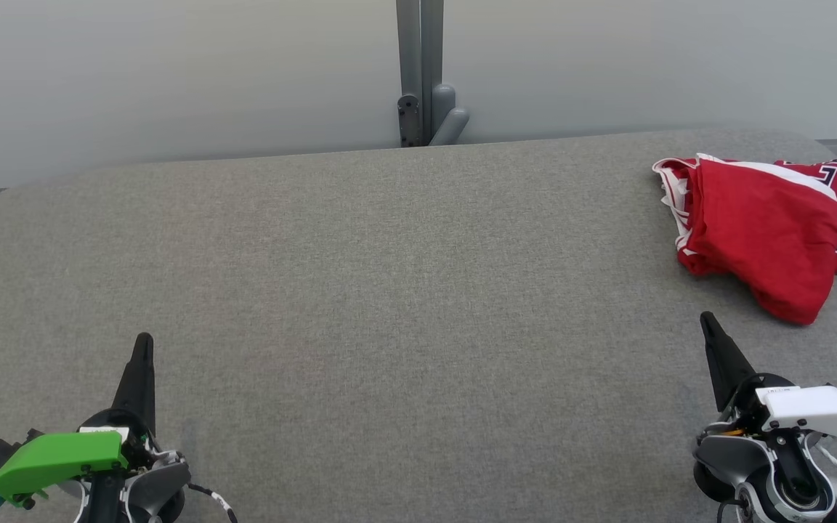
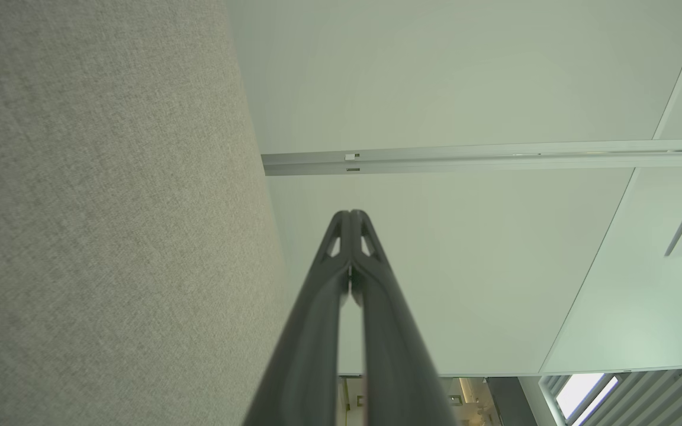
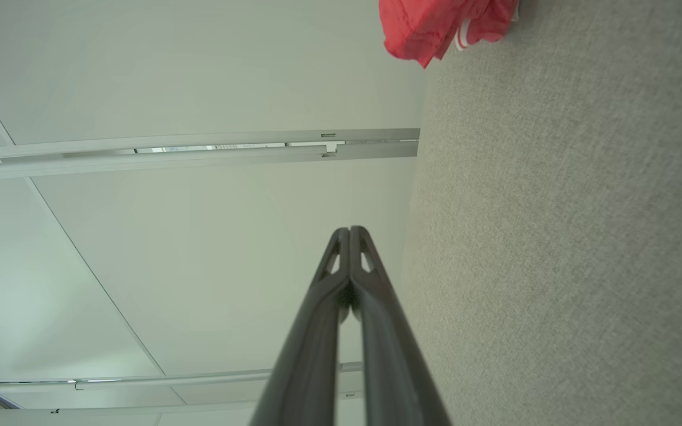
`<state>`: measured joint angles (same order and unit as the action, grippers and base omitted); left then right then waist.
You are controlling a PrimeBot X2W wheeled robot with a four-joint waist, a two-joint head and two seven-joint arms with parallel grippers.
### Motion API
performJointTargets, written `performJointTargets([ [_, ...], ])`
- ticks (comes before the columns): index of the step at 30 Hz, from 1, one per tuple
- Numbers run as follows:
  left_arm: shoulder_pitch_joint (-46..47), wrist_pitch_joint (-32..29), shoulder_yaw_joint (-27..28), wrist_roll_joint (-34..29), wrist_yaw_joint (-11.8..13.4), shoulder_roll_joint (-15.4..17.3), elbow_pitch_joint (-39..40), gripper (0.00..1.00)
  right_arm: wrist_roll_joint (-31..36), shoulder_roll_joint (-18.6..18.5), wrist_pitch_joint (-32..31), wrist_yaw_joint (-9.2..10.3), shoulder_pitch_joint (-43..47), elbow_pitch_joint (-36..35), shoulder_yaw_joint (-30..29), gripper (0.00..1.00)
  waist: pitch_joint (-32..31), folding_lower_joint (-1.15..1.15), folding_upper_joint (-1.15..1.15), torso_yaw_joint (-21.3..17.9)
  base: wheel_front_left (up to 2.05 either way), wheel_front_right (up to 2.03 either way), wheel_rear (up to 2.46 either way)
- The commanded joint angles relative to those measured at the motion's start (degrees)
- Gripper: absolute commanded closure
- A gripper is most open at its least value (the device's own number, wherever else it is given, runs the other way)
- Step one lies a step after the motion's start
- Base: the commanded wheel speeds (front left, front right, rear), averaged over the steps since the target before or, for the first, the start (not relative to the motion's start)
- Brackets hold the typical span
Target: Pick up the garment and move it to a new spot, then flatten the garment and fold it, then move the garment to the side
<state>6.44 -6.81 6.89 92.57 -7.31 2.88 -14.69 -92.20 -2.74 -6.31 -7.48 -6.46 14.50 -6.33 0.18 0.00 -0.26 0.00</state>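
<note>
Nearest, the left pincer and the right pincer are both clenched, holding nothing. The red garment lies bunched at the far right of the grey counter, just beyond the right pincer, so that arm is nearer.

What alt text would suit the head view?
A bunched red garment lies at the far right of a grey fabric table. The left gripper and right gripper, both shut and empty, sit at the near corners.
</note>
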Motion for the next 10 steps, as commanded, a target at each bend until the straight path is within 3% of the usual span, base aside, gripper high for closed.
performJointTargets([
  [1, 0.7, -0.1, 0.0, -0.5, -0.4, 0.1, 0.3, 1.0, -0.4, -0.3, -0.2, -0.02, -0.6, 0.1, 0.1, 1.0, 0.0, 0.0, 0.26, 0.0, 0.0, 0.0, 0.0],
  [10, 0.7, -0.1, 0.0, -0.5, -0.4, 0.1, 0.3, 1.0, -0.4, -0.3, -0.2, -0.02, -0.6, 0.1, 0.1, 1.0, 0.0, 0.0, 0.26, 0.0, 0.0, 0.0, 0.0],
])
